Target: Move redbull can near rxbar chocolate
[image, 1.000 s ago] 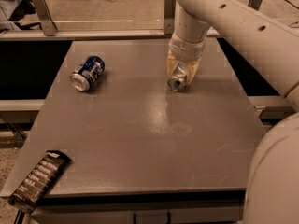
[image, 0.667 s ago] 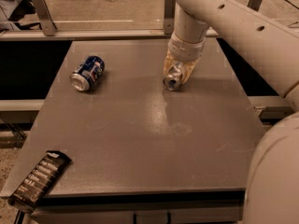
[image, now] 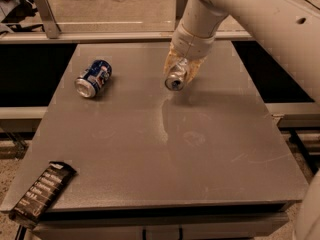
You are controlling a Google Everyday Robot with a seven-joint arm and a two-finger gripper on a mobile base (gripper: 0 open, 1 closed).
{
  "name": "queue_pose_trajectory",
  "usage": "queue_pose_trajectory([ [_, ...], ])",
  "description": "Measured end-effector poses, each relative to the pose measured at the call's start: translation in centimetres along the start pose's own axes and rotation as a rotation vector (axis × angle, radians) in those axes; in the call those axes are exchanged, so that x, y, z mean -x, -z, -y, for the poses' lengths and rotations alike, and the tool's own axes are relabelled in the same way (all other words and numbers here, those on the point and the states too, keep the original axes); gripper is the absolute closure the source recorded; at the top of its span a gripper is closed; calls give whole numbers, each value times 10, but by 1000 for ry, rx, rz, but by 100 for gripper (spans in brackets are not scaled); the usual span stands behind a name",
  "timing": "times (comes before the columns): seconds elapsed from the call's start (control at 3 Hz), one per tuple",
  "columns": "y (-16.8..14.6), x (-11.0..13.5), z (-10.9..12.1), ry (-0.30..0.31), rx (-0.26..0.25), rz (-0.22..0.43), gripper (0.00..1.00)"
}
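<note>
The redbull can (image: 176, 79) is a slim silver can, held on its side in my gripper (image: 180, 71) just above the grey table (image: 165, 149), at the far middle. My gripper is shut on it, one finger on each side. The rxbar chocolate (image: 42, 192) is a flat black bar with pale lettering, lying at the table's near left corner and overhanging the edge. It is far from the can.
A wider dark-blue can (image: 93, 78) with red-and-white marks lies on its side at the far left of the table. A metal rail (image: 125, 35) runs behind the table. My white arm (image: 260, 19) reaches in from the upper right.
My gripper has moved to the left with the redbull can in it. The dark-blue can and the bar have not moved.
</note>
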State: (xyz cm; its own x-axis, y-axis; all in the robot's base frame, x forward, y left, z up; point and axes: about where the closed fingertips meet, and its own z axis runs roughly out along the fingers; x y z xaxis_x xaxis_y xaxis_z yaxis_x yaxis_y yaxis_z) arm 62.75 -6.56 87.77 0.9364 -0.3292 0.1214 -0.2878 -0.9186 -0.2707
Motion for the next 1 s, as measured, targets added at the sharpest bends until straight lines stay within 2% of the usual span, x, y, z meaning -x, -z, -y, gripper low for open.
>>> queue_pose_trajectory([
  [0.33,0,0,0,0,0,0,100],
  [0.67,-10,22,23,106,-43,64,100],
  [1.0,-5,79,71,339,-203,203,100],
])
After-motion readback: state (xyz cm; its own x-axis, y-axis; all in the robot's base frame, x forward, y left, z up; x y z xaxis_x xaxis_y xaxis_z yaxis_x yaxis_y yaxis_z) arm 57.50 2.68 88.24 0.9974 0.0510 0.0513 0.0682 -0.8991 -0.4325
